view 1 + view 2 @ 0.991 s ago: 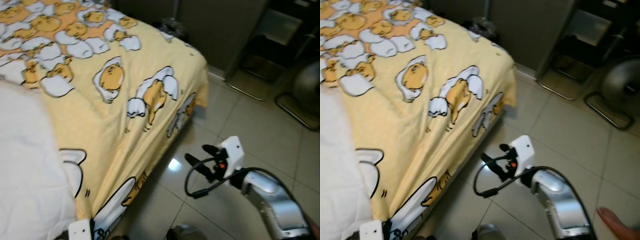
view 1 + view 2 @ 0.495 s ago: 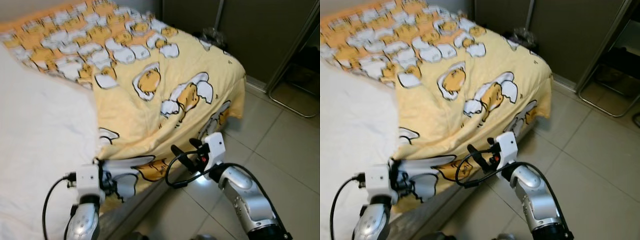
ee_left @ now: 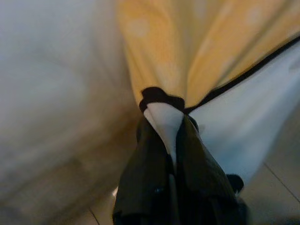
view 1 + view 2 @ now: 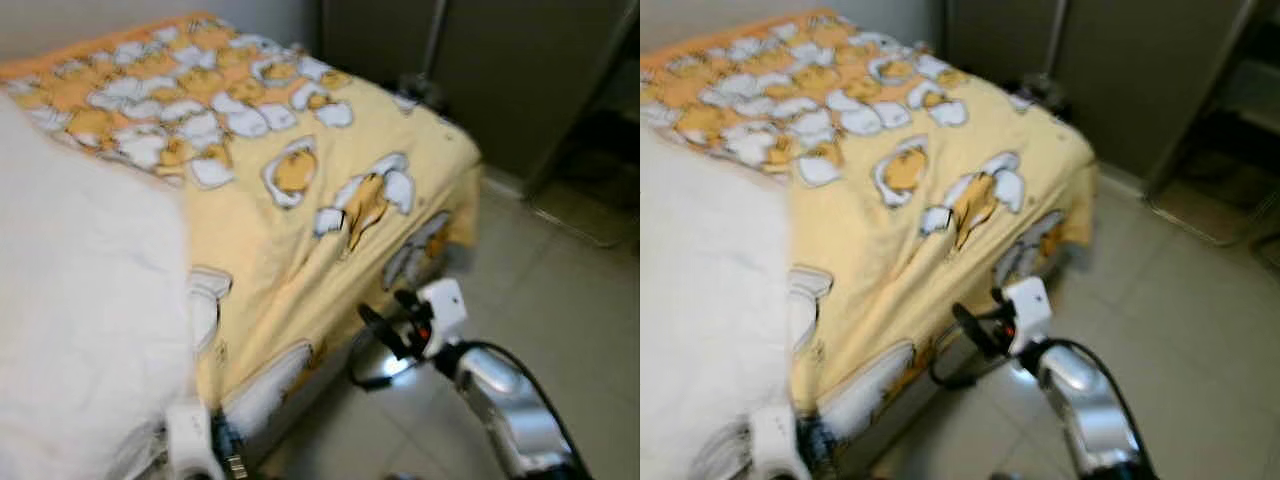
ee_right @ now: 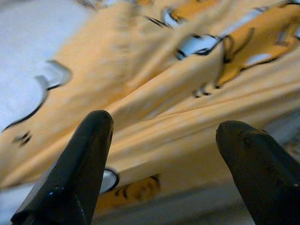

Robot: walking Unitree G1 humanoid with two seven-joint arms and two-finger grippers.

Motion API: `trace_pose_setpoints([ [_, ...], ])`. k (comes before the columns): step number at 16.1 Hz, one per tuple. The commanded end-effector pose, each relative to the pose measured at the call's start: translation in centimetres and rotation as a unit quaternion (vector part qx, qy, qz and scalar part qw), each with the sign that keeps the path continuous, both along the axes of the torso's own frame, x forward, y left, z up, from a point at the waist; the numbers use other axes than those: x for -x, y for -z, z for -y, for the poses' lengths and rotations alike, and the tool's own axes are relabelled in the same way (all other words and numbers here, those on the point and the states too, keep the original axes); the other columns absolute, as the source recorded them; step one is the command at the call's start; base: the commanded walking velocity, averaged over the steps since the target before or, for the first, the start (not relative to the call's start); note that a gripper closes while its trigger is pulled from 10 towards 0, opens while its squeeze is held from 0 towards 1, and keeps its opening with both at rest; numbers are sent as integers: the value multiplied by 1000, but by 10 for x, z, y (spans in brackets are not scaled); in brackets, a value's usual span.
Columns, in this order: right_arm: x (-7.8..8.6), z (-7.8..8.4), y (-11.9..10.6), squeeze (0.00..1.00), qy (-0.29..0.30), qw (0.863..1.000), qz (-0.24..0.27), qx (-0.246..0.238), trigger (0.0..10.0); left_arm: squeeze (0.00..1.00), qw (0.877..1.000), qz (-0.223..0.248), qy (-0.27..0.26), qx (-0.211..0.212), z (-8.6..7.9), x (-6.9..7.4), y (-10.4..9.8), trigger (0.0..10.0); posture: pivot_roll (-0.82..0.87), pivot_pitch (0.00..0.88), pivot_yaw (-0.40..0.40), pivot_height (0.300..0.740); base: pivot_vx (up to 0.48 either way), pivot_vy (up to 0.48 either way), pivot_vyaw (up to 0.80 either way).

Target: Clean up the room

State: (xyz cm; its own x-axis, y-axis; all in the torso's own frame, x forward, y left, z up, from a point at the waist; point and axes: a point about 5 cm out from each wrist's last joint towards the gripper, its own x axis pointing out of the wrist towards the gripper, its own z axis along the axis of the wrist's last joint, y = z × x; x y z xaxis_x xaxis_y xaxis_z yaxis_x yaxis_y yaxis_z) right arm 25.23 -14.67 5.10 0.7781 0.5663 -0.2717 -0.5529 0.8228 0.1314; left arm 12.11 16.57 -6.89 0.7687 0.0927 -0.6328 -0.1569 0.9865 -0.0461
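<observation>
One bed (image 4: 330,190) occupies most of the scene, covered by a yellow cartoon-print sheet (image 4: 290,250) that hangs over its side toward the tiled floor (image 4: 560,290). White bedding (image 4: 80,330) lies on the robot's left. Left gripper (image 3: 169,145): fingers together, clamped on a fold of the sheet's hanging edge. Right gripper (image 4: 392,322): fingers apart, near the sheet's overhang above the floor, holding nothing.

Soft, dim indoor light, motion blur throughout, a bright glare patch on the floor tiles (image 4: 385,365).
</observation>
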Motion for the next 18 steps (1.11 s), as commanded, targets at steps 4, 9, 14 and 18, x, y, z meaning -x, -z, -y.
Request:
trace_pose_setpoints([
  [4,5,14,-9,0,-22,1000,-1,15,10000,1000,999,-44,21,2,13,29,17,3098,-124,105,-41,740,0,0,0],
  [9,9,15,-9,0,-43,999,-16,24,10000,1000,996,-91,-8,7,10,47,34,10000,-116,134,-57,740,0,0,0],
  [14,13,9,-4,0,-47,998,-26,18,10000,1000,984,-175,5,-22,-14,79,45,10000,-80,129,-25,740,0,0,0],
  [18,10,-1,-2,0,-45,999,-22,7,10000,1000,981,-156,-7,-112,-53,85,37,10000,-51,108,0,740,0,0,0],
])
